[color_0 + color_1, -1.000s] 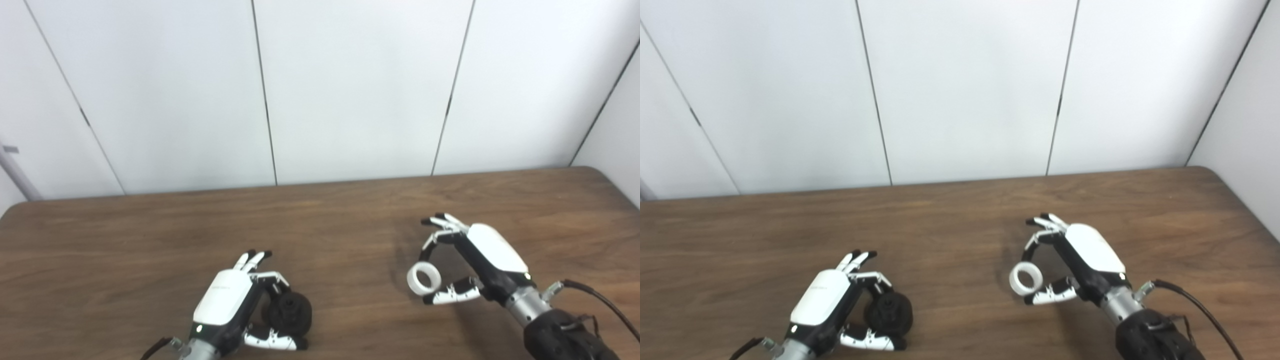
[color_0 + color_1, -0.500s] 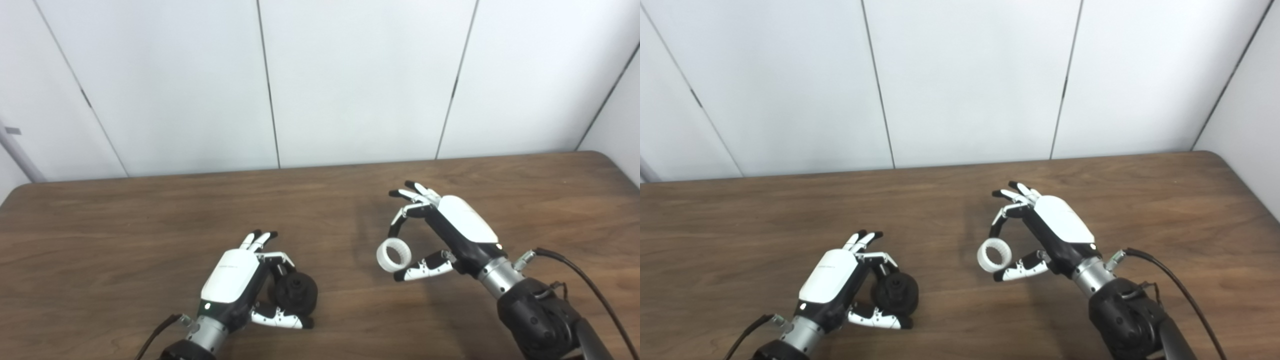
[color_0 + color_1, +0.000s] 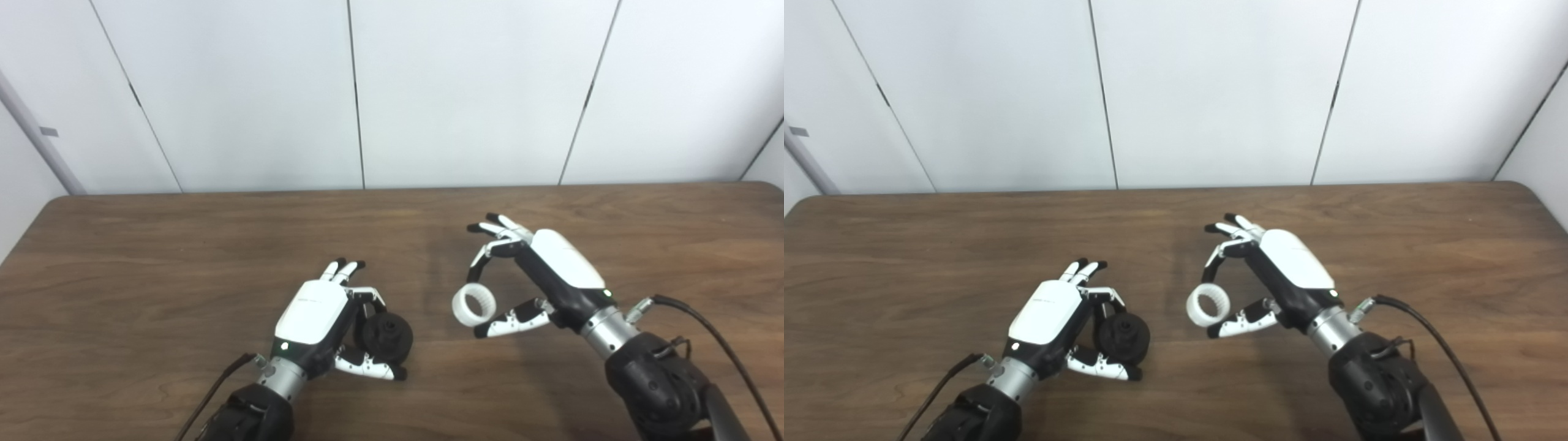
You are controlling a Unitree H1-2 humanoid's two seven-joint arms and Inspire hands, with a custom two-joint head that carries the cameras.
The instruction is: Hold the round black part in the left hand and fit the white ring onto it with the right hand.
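Left eye view, lower centre: I have the round black part (image 3: 386,335) clasped in my left hand (image 3: 318,318), its bore facing right. Just right of it, apart, my right hand (image 3: 539,275) pinches the white ring (image 3: 473,304) edge-on, opening toward the part, for sliding on above the table (image 3: 153,257).

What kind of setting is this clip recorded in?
Likely a bare lab or test room: a plain wooden table against white wall panels, with only the black part and white ring.

A dark brown wooden table (image 3: 153,257) with visible grain is seen, set against a white panelled wall (image 3: 245,92). Its rear corners are rounded. Whether the round black part (image 3: 386,336) rests on the tabletop cannot be told.
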